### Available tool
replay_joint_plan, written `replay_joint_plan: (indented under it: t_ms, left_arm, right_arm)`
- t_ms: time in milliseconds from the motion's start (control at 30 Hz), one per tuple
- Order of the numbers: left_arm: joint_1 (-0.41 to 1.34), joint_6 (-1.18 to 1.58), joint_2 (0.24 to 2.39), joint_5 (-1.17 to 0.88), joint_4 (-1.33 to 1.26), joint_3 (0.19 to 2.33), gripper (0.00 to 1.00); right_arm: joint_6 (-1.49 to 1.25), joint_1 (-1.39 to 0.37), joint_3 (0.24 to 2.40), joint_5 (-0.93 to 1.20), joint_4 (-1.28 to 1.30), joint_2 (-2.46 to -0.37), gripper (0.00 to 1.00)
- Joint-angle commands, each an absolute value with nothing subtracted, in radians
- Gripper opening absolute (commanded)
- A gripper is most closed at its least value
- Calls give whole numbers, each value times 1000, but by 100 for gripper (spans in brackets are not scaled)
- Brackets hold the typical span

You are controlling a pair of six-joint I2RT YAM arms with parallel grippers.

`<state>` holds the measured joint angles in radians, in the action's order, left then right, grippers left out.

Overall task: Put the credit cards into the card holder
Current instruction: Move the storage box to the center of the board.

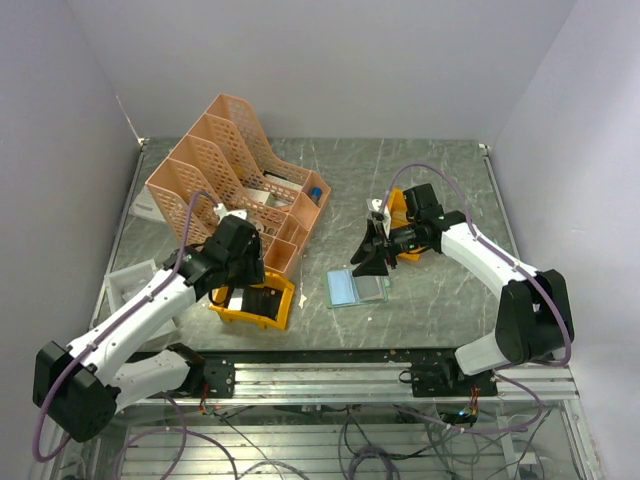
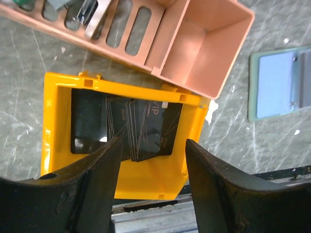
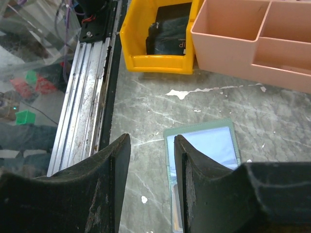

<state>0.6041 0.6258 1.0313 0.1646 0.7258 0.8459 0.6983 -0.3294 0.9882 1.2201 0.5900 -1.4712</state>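
Grasp step: left gripper (image 2: 151, 160) open, empty, over dark thin plastic cards (image 2: 146, 128) in yellow plastic bin (image 2: 53, 121); right gripper (image 3: 151, 145) likewise, over grey-green flat card holder (image 3: 204, 150). Next: pinch one card edge.

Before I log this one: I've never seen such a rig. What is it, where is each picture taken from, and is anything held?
Two robot arms are bolted to the table, each ending in a two-finger gripper. The top view looks down from above and behind them. The other two come from wrist cameras, so the dark shapes at the bottom are each arm's own fingers. The left gripper hangs open over a yellow bin of dark cards lettered VIP. The right gripper hangs open above the card holder. A peach file rack stands behind the bin. Nothing is held.
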Motion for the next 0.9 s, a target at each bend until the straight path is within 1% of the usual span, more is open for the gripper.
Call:
replay_joint_plan:
  t_ms: [0, 100, 200, 233, 267, 367, 433, 467, 600, 700, 867]
  left_arm:
    - [562, 641, 1037, 163, 772, 866, 67]
    - [467, 649, 991, 218, 824, 907, 69]
    - [298, 591, 955, 213, 853, 952, 69]
    - [231, 570, 949, 205, 861, 964, 68]
    - [162, 549, 942, 194, 867, 973, 65]
    - [-37, 528, 908, 166, 876, 979, 30]
    - [-125, 544, 893, 170, 878, 970, 10]
    - [-172, 570, 893, 180, 883, 957, 7]
    - [-286, 657, 916, 228, 875, 879, 7]
    - [-347, 695, 950, 314, 882, 904, 7]
    - [-474, 674, 1026, 288, 816, 881, 7]
  right_arm:
    - [718, -337, 1010, 1216, 604, -1456, 41]
    - [707, -336, 1009, 1212, 596, -1449, 41]
    - [708, -337, 1015, 1209, 604, -1453, 41]
    - [705, -337, 1017, 1206, 605, -1452, 41]
    - [702, -337, 1018, 1203, 604, -1453, 41]
    - [689, -336, 1013, 1192, 596, -1443, 41]
    - [682, -336, 1012, 1184, 591, -1437, 41]
    - [680, -336, 1012, 1184, 590, -1435, 41]
    - [687, -336, 1019, 1183, 604, -1428, 40]
    - [695, -330, 1022, 1179, 614, -1419, 41]
    - [699, -322, 1020, 1188, 620, -1410, 41]
